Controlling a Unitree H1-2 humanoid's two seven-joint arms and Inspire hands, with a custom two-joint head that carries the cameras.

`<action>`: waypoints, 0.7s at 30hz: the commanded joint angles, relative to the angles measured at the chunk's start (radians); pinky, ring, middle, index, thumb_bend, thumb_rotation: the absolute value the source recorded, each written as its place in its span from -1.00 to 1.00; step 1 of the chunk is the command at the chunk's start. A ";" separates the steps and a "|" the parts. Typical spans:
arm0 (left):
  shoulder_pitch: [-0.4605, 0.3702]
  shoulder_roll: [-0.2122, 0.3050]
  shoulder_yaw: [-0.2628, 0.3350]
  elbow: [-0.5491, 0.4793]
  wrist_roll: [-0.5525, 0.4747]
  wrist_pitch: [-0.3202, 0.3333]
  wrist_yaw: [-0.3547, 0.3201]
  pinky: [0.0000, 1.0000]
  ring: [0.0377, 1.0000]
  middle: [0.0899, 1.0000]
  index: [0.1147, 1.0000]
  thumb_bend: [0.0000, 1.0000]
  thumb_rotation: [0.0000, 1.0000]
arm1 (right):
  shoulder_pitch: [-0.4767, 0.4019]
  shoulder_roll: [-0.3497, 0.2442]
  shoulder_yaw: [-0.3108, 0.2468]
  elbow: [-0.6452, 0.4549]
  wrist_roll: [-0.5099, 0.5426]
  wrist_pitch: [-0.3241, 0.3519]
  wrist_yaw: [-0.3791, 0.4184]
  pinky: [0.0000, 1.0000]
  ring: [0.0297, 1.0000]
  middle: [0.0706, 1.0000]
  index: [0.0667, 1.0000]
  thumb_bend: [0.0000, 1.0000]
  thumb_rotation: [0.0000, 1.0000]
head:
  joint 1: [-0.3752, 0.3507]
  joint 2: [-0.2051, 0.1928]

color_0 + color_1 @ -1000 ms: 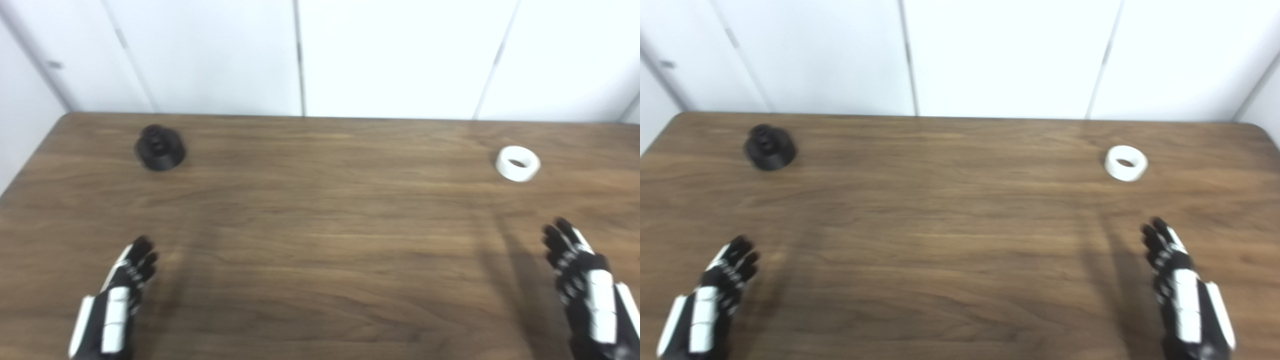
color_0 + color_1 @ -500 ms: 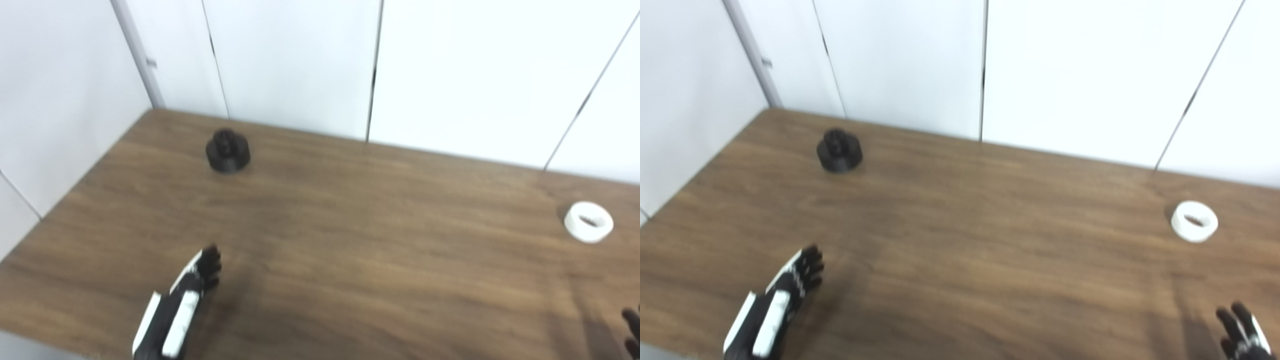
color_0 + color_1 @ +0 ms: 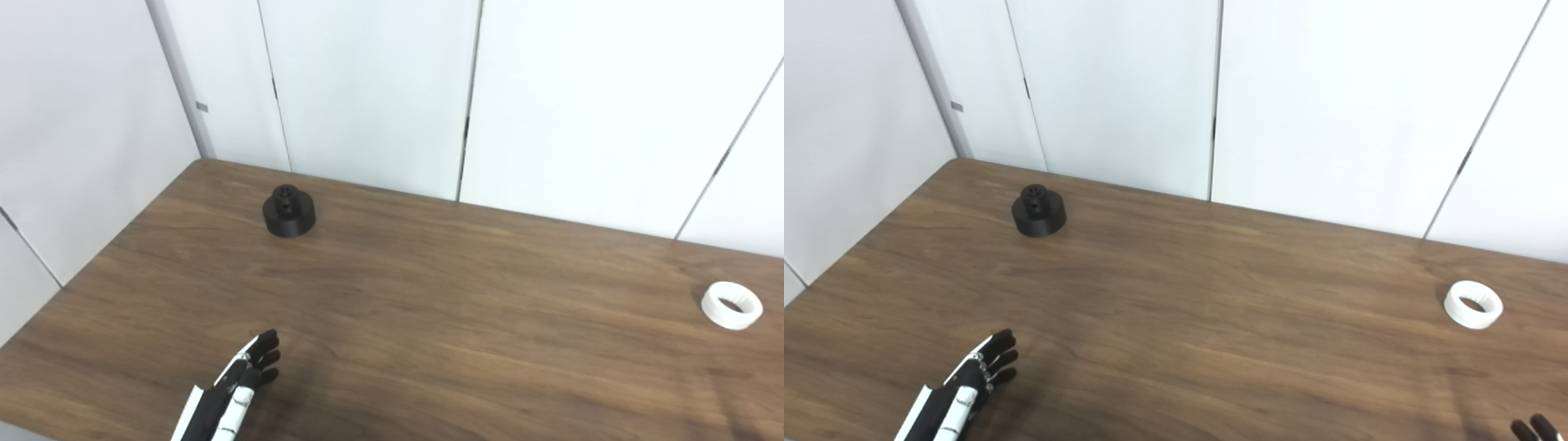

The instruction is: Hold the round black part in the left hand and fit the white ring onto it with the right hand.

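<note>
- The left robot hand (image 3: 968,386) hovers empty, fingers extended, near the surface (image 3: 429,318)'s front edge, well apart from the round black part (image 3: 289,212) by the far left corner.
- The white ring (image 3: 1473,304) lies near the right edge.
- Only fingertips of the right robot hand (image 3: 1534,429) show (its state cannot be told).
- Risk: a long, misjudged reach could nudge the part away.

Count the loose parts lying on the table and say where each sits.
2. The round black part sits far left near the wall; the white ring lies far right. Nothing appears hidden.
</note>
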 commanded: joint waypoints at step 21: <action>-0.012 -0.003 0.013 0.028 0.063 -0.079 0.040 0.69 0.79 0.80 0.79 0.29 0.50 | -0.018 -0.014 -0.005 0.029 -0.006 -0.056 0.003 1.00 0.98 0.83 0.86 0.12 1.00 | 0.003 -0.014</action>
